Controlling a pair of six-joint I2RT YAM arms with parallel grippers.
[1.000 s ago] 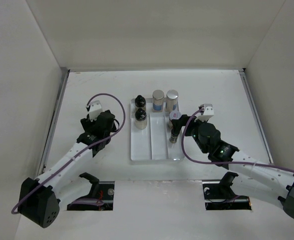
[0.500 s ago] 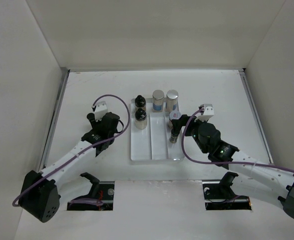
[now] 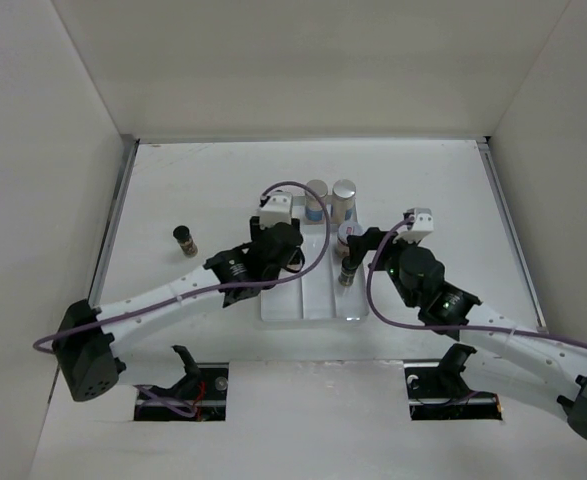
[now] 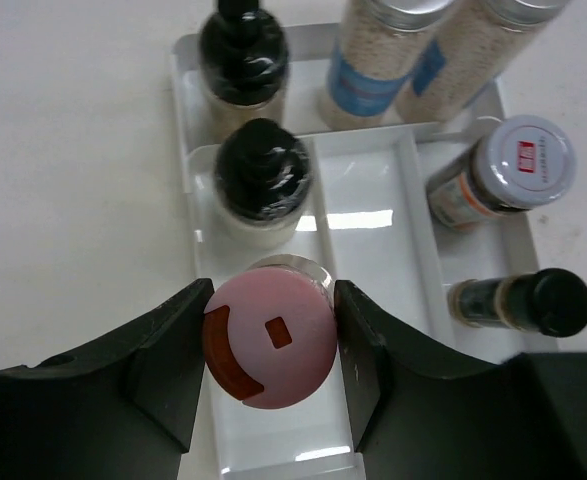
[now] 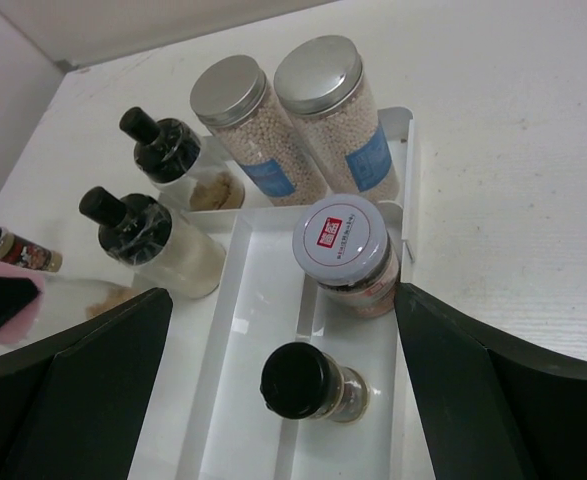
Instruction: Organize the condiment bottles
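Left gripper [image 4: 269,355] pinches the pink-capped bottle [image 4: 271,335] over the left compartment of the tray [image 4: 358,215], so I should lower it straight, clear of the black-capped bottle [image 4: 263,180], then release.

Robotics lab test booth, plain white walls [image 3: 313,70], white table [image 3: 453,190]

The white tabletop [image 3: 423,180] carries a white tray [image 3: 318,292]. One dark-capped bottle [image 3: 184,240] sits well left of the tray.
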